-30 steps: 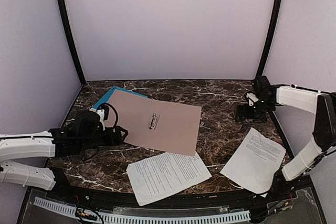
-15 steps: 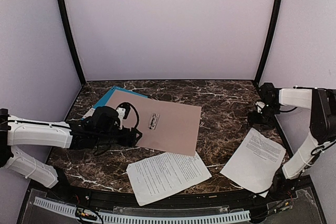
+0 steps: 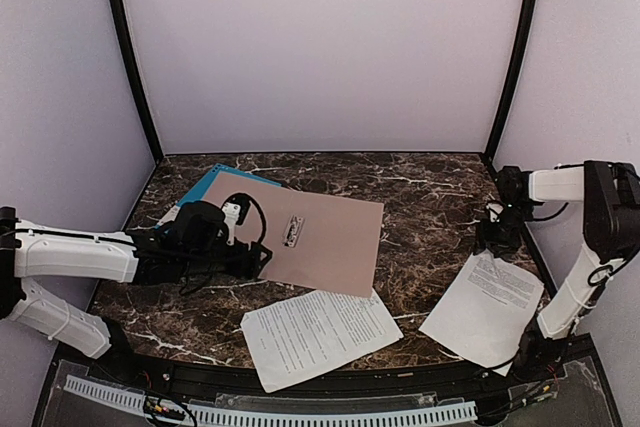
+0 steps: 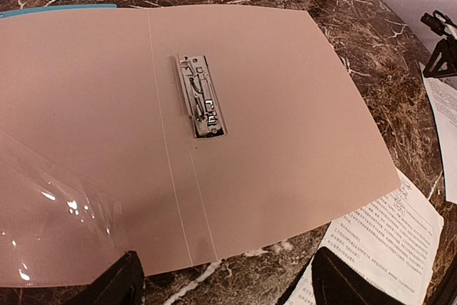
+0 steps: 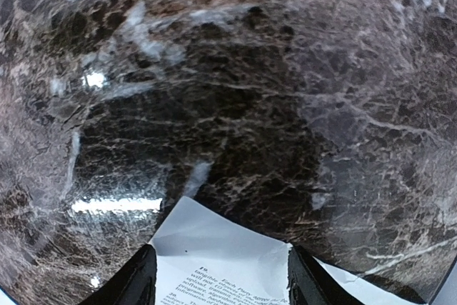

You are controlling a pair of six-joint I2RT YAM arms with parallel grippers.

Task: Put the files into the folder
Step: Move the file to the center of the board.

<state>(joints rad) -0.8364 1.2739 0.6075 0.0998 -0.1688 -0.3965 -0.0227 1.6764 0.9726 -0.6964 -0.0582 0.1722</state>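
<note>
On glossy veined marble (image 3: 430, 207) lies the flat tan card folder (image 3: 330, 247).

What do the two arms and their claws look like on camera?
Both are white tubular links joined by black joints. The left arm ends in a black wrist block with a white patch and a looping black cable; the left claw has two dark, rounded fingers. The right arm matches, and the right claw has the same black fingers.
</note>
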